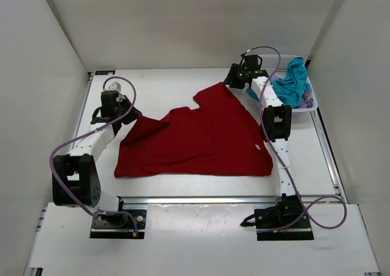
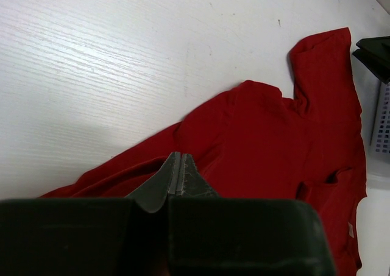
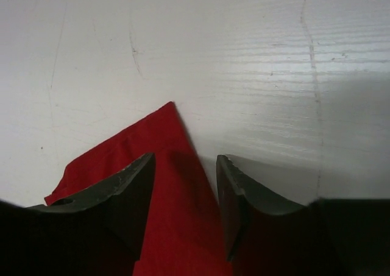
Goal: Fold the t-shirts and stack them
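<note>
Red cloth fills the middle of the white table (image 1: 164, 84). It is the red t-shirt (image 1: 195, 139), lying open and mostly flat, with a few wrinkles. The left gripper (image 1: 128, 114) is at the shirt's left corner. Its 2 fingers are pressed tight together, with the tips right at the cloth. I cannot tell if any cloth is caught between them. The right gripper (image 1: 231, 81) is at the far corner of the same shirt. Its 2 fingers are spread apart, with the pointed red tip under the gap. The teal-blue t-shirt (image 1: 291, 81) sits bunched up in the white mesh basket (image 1: 309, 103) at the far right corner of the table.
</note>
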Motion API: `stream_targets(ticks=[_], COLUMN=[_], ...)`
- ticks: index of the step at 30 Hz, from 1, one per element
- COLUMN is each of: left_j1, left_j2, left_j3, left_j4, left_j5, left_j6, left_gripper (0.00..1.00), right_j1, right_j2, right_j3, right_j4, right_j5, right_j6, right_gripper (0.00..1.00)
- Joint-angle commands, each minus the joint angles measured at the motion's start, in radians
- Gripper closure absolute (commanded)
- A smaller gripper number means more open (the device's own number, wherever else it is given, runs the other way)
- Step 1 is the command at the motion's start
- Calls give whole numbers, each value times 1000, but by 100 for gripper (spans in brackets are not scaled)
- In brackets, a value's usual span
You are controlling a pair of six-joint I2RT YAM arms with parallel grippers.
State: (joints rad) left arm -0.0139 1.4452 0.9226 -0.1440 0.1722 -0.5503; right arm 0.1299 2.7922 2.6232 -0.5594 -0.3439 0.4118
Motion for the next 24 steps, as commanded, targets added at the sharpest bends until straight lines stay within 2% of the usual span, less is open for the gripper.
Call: stream_targets(ticks=[1, 7, 12, 17, 20, 21, 23, 24], left_j1=[8, 14, 9, 11, 14, 12, 9, 14], left_j2=[-23, -26, -22, -22, -22, -22, -16, -19], left_j3=[-11, -14, -11, -14, -13, -21, -11, -10], left_j4=[29, 34, 32, 29, 17, 24, 26, 24], left_j5=[16, 26, 26, 21, 9, 10, 12, 7], left_j6=[-7, -4, -7, 0, 1, 0, 7, 3], left_gripper=[100, 100, 100, 100, 100, 100, 100, 100], right_j1=[-6, -10, -12, -10, -6, -9, -10, -12], right_j2=[-13, 33, 27, 30, 32, 35, 35, 39], right_j3=[-48, -15, -14, -17, -5, -15, -3, -8], right_j4=[-40, -22, -14, 26, 38, 39, 44, 52], right_j5=[-27, -109, -119, -130, -138, -141, -139, -141], right_j6=[1, 45, 48, 58, 61, 70, 68, 71], right_gripper=[57, 71, 84, 91, 100, 100, 92, 77])
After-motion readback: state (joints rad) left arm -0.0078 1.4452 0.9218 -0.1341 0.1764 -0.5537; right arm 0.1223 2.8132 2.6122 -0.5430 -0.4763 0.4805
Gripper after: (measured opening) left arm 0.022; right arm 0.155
